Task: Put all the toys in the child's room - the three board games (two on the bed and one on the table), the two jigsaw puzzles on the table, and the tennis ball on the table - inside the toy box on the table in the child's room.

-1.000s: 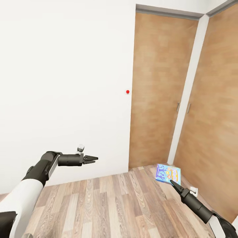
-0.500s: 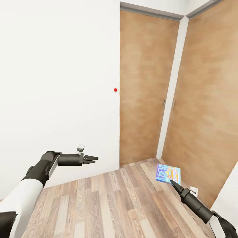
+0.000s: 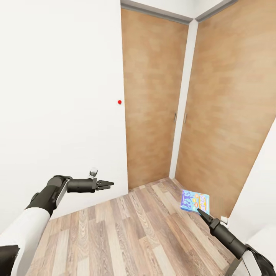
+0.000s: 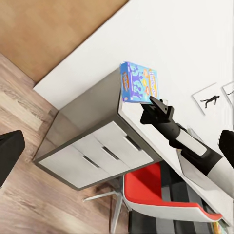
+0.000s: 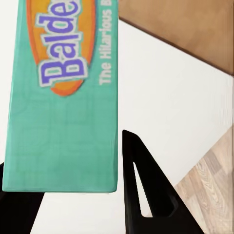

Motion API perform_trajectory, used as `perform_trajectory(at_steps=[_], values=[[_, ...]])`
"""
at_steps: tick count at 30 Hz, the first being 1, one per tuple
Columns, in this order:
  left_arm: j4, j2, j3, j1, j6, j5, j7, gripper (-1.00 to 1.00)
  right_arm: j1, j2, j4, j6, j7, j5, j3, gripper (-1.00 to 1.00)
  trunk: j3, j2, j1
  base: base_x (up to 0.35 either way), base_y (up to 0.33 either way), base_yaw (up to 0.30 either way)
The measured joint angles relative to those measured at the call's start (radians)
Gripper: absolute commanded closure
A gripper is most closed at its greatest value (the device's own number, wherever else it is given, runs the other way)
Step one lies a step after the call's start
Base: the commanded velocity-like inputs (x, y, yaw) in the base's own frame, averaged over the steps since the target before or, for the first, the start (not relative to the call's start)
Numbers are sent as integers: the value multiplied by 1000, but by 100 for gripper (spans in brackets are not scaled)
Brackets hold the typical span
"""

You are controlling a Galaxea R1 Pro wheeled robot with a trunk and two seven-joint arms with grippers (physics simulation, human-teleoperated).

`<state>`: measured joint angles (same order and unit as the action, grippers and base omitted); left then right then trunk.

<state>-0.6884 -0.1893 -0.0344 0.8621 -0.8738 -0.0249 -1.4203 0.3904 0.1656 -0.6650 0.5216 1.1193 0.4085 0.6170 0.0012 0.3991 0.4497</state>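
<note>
My right gripper (image 3: 199,210) is shut on the lower corner of the small blue board game (image 3: 195,201) and holds it upright above the wood floor. The left wrist view sees that same box (image 4: 139,83) in the right gripper (image 4: 152,103). In the right wrist view the box's teal side (image 5: 63,97) sits between the black fingers (image 5: 144,185). My left gripper (image 3: 109,184) reaches toward the white wall, open and empty; both of its fingers (image 4: 9,157) show in the left wrist view. The toy box, bed, jigsaw puzzles and tennis ball are out of view.
Ahead are a white wall (image 3: 57,96) and two wooden wardrobe doors (image 3: 151,99) meeting in a corner. In the left wrist view, a low cabinet (image 4: 87,146) with a dark grey side and white drawers stands beside a red chair (image 4: 161,195).
The whole head view has shifted left, so the camera has turned right. Both arms keep the same pose, with the blue box still held.
</note>
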Motion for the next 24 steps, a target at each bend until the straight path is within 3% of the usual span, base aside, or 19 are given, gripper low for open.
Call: perform_trajectory(at_steps=[19, 24], values=[[0, -2, -3, 0, -1, 0, -3, -100, 0, 2, 0, 0, 2, 2, 1, 100, -18, -1, 0, 0, 0, -225], [0, -3, -3, -1, -1, 0, -2, -100, -1, 3, -1, -1, 8, 5, 5, 100, -20, -1, 0, 0, 0, -67]])
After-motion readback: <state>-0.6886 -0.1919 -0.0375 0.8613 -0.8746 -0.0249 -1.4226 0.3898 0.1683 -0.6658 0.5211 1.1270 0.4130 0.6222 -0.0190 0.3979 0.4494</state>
